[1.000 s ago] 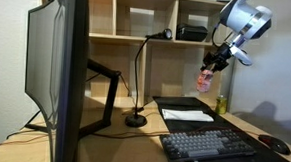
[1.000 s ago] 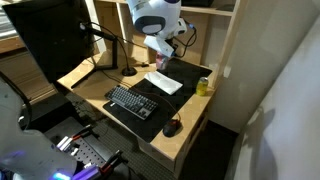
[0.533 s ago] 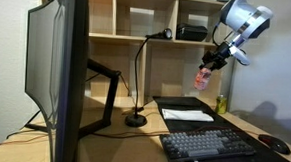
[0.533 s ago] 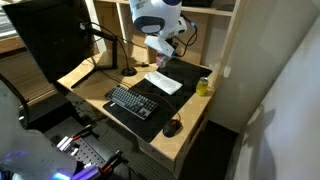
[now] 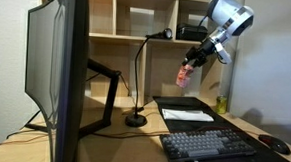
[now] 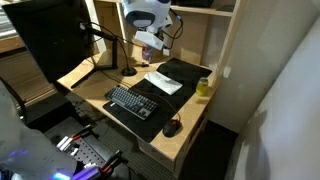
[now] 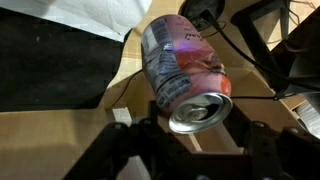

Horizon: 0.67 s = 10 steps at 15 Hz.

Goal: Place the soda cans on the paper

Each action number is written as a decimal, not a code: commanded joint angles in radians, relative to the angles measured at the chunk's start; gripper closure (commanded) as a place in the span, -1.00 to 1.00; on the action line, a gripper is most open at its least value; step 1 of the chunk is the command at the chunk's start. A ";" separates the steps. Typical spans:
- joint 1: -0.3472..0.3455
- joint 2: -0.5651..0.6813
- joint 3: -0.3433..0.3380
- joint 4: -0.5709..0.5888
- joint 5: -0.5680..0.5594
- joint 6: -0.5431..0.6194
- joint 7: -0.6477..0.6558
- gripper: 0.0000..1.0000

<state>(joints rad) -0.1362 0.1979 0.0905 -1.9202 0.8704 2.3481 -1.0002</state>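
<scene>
My gripper [image 5: 190, 66] is shut on the pink-red soda can [image 5: 185, 77] and holds it high in the air, above the desk. In the wrist view the can [image 7: 178, 62] lies tilted between my fingers [image 7: 195, 128], with its silvery top toward the camera. It also shows in an exterior view [image 6: 146, 53]. The yellow-green can [image 5: 221, 105] stands upright at the desk's far side by the shelf wall, and shows in both exterior views [image 6: 203, 87]. The white paper [image 5: 187, 114] lies flat on the black mat, seen in both exterior views [image 6: 163, 82] and in the wrist view [image 7: 90, 12].
A keyboard [image 5: 207, 144] and a mouse [image 5: 275, 144] lie on the black desk mat [image 7: 50, 70]. A desk lamp [image 5: 135, 119] stands left of the paper. A large monitor [image 5: 56, 66] on an arm fills the near side. Shelves stand behind the desk.
My gripper has carried the pink-red can sideways, away from the yellow-green can and the shelf wall, to above the paper's lamp-side end. The can on the desk has not moved.
</scene>
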 commanded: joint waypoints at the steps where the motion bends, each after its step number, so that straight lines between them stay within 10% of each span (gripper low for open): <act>1: 0.132 0.044 0.017 0.003 -0.075 0.257 0.042 0.17; 5: 0.193 0.146 -0.024 0.006 -0.334 0.510 0.321 0.17; 10: 0.098 0.210 -0.056 0.002 -0.598 0.421 0.633 0.17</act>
<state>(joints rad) 0.0269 0.3889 0.0289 -1.9267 0.3446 2.8346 -0.4592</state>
